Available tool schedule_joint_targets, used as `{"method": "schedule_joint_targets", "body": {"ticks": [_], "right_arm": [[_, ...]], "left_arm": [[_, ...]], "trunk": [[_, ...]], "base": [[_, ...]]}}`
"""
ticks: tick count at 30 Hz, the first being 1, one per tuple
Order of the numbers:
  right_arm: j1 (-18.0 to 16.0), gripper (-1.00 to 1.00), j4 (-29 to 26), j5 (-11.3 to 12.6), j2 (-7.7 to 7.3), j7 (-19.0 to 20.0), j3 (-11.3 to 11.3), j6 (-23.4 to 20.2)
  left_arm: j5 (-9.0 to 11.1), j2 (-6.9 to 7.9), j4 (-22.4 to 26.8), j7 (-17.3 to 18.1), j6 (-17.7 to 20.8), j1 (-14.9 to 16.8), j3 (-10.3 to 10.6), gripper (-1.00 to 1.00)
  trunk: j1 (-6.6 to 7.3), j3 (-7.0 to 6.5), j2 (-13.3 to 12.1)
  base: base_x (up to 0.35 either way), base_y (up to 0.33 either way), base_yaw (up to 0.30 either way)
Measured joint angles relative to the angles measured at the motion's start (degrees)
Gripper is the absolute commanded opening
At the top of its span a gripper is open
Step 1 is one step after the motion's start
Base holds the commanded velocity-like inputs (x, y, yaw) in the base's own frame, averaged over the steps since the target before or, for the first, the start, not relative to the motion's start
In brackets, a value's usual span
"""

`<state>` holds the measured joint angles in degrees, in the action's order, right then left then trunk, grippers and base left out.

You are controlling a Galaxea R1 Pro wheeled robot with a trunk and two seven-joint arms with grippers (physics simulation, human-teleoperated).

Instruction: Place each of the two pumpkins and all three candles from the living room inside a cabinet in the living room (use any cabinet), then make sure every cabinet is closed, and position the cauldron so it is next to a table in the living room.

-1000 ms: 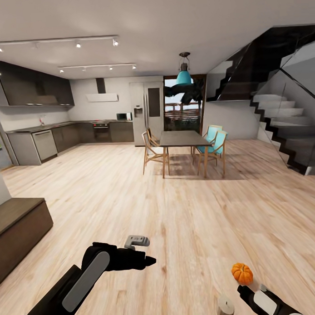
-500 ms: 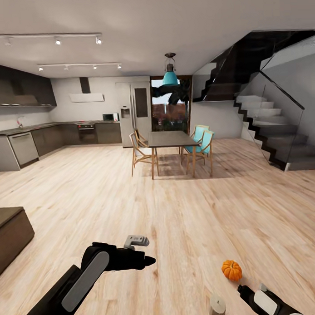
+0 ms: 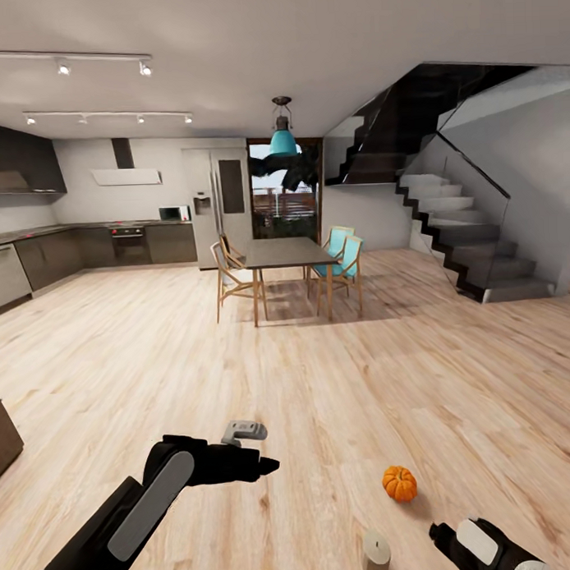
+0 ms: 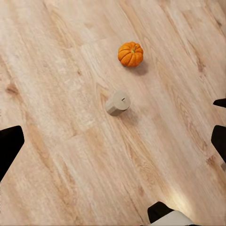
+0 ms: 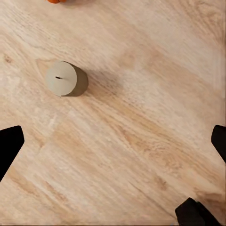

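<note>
One small orange pumpkin (image 3: 400, 483) sits on the wood floor ahead of me to the right, with a beige candle (image 3: 376, 551) standing just nearer. My right gripper (image 3: 448, 532) hovers beside the candle; my left gripper (image 3: 260, 460) is held out over bare floor to the left. In the left wrist view the pumpkin (image 4: 130, 54) and candle (image 4: 117, 102) lie below the spread black fingertips (image 4: 10, 143), empty and open. The right wrist view looks down on the candle (image 5: 66, 78), its fingertips (image 5: 9, 143) also wide apart. A corner of the dark brown cabinet (image 3: 4, 434) shows at far left.
A dining table (image 3: 284, 252) with wooden and teal chairs (image 3: 340, 254) stands mid-room. Dark kitchen units (image 3: 86, 247) and a fridge (image 3: 218, 205) line the back left wall. A staircase (image 3: 464, 246) with glass rail rises at right. Wide wood floor lies between.
The whole view has swung to the right, so the cabinet has slid almost off the left edge. Pumpkin and candle sit further left in the picture. Both arms keep their pose.
</note>
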<state>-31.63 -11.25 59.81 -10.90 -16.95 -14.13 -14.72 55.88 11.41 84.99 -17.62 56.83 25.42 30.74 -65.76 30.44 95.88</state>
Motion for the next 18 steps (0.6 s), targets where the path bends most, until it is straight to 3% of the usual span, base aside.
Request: {"method": "schedule_joint_targets", "body": {"ticks": [3, 8, 11, 18], "right_arm": [[-3.1, 1.0, -0.3, -0.1, 0.29, -3.7, -1.0, -1.9], [-7.6, 1.0, -0.1, 0.1, 1.53, -6.6, -6.0, -2.4], [-8.3, 1.0, -0.4, 0.1, 2.79, -6.9, -7.3, -2.3], [-10.3, 1.0, -0.4, 0.2, 3.21, -7.1, -7.7, -2.5]], "left_arm": [[0.1, 0.75, 0.0, 0.0, 0.1, 0.0, -2.6, 1.0], [0.5, 1.46, -0.1, 0.0, 0.2, 0.0, -5.8, 1.0], [0.7, 1.64, -0.1, 0.0, 0.2, 0.0, -6.3, 1.0], [0.5, 1.72, -0.1, 0.0, 0.2, 0.0, -6.5, 1.0]], "trunk": [[0.0, -0.01, 0.0], [0.0, 0.0, 0.0], [0.0, 0.0, 0.0], [0.02, 0.0, 0.0]], "base": [[0.0, 0.0, -0.005], [0.0, 0.0, -0.001], [0.0, 0.0, 0.0], [0.089, 0.0, 0.0]]}}
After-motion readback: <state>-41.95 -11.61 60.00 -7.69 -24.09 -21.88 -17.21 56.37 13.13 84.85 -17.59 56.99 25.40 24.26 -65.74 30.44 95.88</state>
